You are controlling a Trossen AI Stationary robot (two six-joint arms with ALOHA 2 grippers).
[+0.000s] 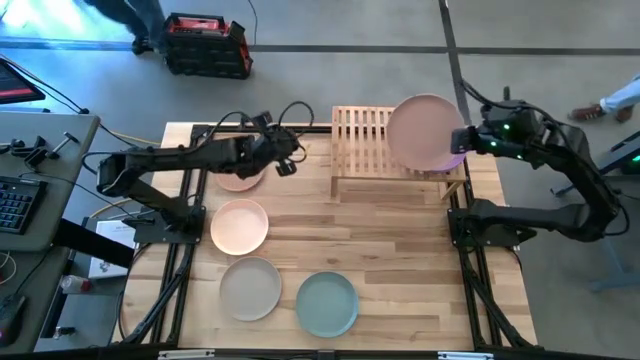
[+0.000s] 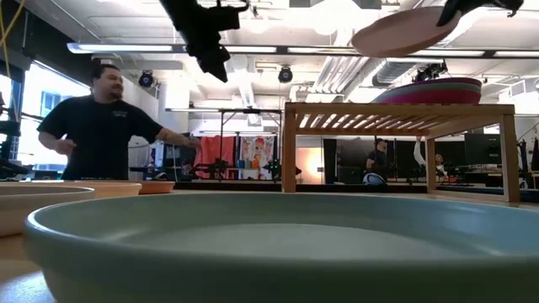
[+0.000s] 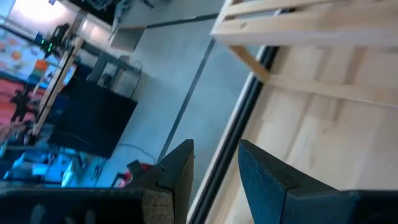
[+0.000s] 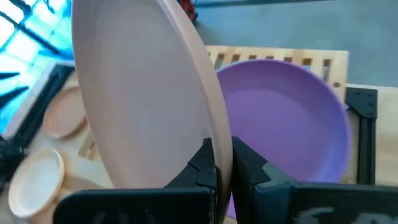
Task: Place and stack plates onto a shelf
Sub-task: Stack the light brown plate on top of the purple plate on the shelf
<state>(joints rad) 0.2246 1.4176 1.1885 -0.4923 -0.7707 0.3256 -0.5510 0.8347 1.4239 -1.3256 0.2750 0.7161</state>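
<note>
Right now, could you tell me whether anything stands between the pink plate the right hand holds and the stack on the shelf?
Nothing visible does: the pink plate hangs tilted over the purple plate topping the stack.

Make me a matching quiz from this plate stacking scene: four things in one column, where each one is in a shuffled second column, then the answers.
1. pink plate
2. purple plate
3. teal plate
4. left gripper

A. on the table's near edge
B. lying on the shelf
C. empty, above the table left of the shelf
D. pinched in the right gripper above the shelf

Pairs: 1-D, 2-B, 3-A, 4-C
</note>
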